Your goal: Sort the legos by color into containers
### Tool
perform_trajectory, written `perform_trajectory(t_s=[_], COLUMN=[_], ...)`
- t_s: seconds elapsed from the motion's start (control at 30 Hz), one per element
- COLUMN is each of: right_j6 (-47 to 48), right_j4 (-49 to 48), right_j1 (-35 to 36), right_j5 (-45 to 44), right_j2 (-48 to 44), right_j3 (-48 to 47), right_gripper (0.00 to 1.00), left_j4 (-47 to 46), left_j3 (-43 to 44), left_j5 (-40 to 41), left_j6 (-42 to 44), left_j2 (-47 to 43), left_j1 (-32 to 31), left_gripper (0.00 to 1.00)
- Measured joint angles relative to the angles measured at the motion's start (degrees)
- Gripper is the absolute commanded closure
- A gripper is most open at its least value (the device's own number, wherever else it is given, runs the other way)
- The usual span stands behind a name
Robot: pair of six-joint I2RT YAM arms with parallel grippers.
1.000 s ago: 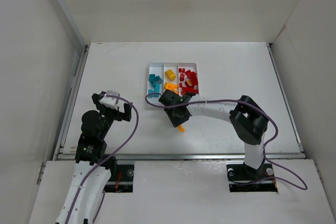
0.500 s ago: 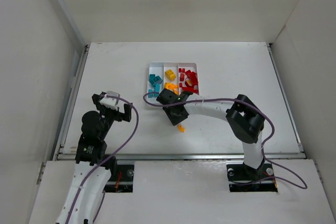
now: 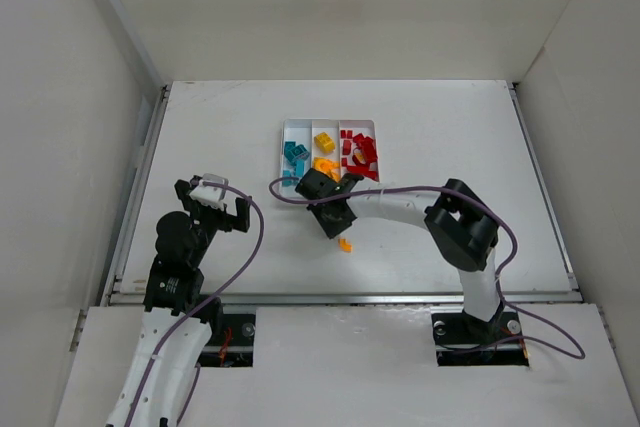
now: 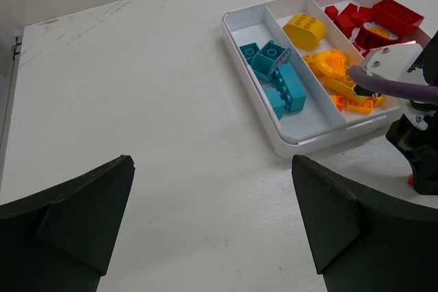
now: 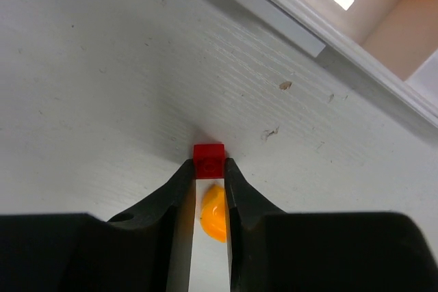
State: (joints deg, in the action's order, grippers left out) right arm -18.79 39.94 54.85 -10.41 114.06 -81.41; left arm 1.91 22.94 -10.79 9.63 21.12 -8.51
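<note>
A small red lego (image 5: pixel 209 159) is pinched between the tips of my right gripper (image 5: pixel 207 167), which is shut on it just above the table, close in front of the tray's near wall (image 5: pixel 321 25). An orange lego (image 5: pixel 215 213) lies on the table just in front of the red one, and shows below that gripper (image 3: pixel 337 229) in the top view as the orange lego (image 3: pixel 345 244). The white tray (image 3: pixel 330 122) holds teal legos (image 4: pixel 277 76) in its left container, orange legos (image 4: pixel 328 66) in the middle and red legos (image 3: pixel 360 152) on the right. My left gripper (image 4: pixel 212 169) stands open and holds nothing.
White walls enclose the table on the left, far and right sides. My left gripper (image 3: pixel 213 209) hangs near the table's front left, well apart from the tray. A purple cable (image 3: pixel 410 190) runs along the right arm.
The right gripper's jaws have narrowed onto the red lego, and the arm has shifted slightly left. The left arm has not moved.
</note>
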Motion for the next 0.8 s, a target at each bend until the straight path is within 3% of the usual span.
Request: perform_trajectory(t_s=[0.33,0.53,0.67,0.8], right_j6=[-2.4,-5.9,-6.6,-6.6], right_j4=[-3.5,-8.1,-9.6,-9.4], right_j1=[-2.1,-15.3,-23.6,-25.1], right_j5=[-0.2,0.0,0.7,2.4], right_j2=[-2.9,-11.4,-8.9,-4.5], right_j3=[-0.5,-0.9,-3.1,-3.5], right_gripper=[1.00,1.00,0.96,0.89], left_j4=[-0.4,-0.4,-0.3,1.7], left_j3=[-0.1,-0.1,0.4,3.9], left_j5=[0.4,0.4,-1.2,-6.6], left_j6=[-0.1,0.0,1.6,5.8], left_j2=[0.0,0.1,2.0,6.7], left_j1=[0.0,0.0,0.0,0.0], left_gripper=[0.01,0.01,0.01,0.01])
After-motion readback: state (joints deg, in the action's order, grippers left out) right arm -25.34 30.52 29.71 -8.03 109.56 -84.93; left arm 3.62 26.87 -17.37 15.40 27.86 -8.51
